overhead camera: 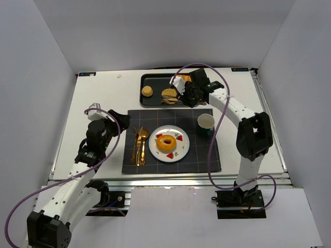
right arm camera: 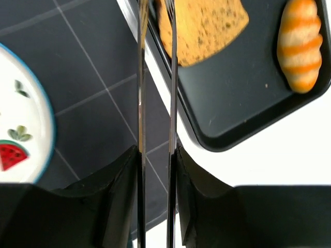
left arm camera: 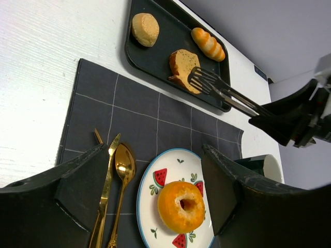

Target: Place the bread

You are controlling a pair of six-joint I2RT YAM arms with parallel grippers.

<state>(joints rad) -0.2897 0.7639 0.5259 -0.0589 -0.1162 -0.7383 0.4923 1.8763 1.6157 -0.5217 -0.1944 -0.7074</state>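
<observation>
A brown bread slice [overhead camera: 168, 93] lies in the black tray [overhead camera: 155, 82] at the back, with a round bun [overhead camera: 147, 91] and a striped roll [overhead camera: 184, 78]. My right gripper [overhead camera: 195, 92] is shut on metal tongs [left arm camera: 222, 90]. The tong tips reach the slice [left arm camera: 182, 67] at its right edge. In the right wrist view the two tong arms [right arm camera: 140, 77] stand slightly apart, beside and over the slice [right arm camera: 207, 26]; whether they grip it I cannot tell. My left gripper [left arm camera: 155, 155] is open and empty by the left edge of the placemat, near the plate [left arm camera: 150, 206].
A donut [overhead camera: 166, 142] sits on the watermelon plate [overhead camera: 155, 135] on the dark placemat. Gold cutlery [overhead camera: 139, 146] lies left of the plate. A green cup [overhead camera: 206, 124] stands to the plate's right. White walls enclose the table.
</observation>
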